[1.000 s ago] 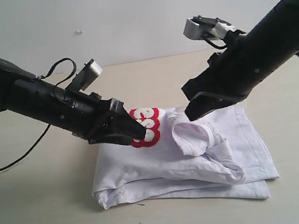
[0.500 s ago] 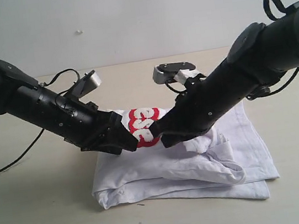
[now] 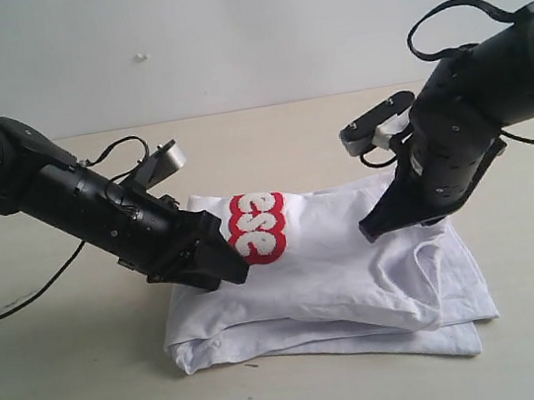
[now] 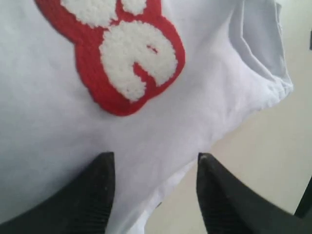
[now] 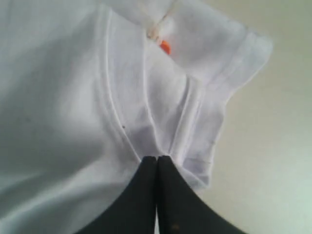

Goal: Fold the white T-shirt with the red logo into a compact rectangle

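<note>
The white T-shirt (image 3: 337, 270) lies partly folded on the table, its red logo (image 3: 256, 226) facing up near the left end. My left gripper (image 3: 232, 270) rests low at the shirt's left edge just below the logo (image 4: 122, 58). It stands open (image 4: 156, 161), its fingers (image 4: 100, 185) apart over the cloth (image 4: 44, 122) with nothing pinched. My right gripper (image 3: 369, 232) is at the shirt's right part. Its tips (image 5: 157, 158) are shut on a pucker of white fabric (image 5: 58, 97) by the ribbed collar, near the orange neck tag (image 5: 165, 47).
The beige table (image 3: 74, 386) lies bare around the shirt, with a pale wall behind it. A black cable (image 3: 22, 294) trails from the left arm across the table's left side.
My right gripper swung left to the logo, then back to the right, and the raised fold now lies flat. My left arm has sunk slightly lower and leftward.
</note>
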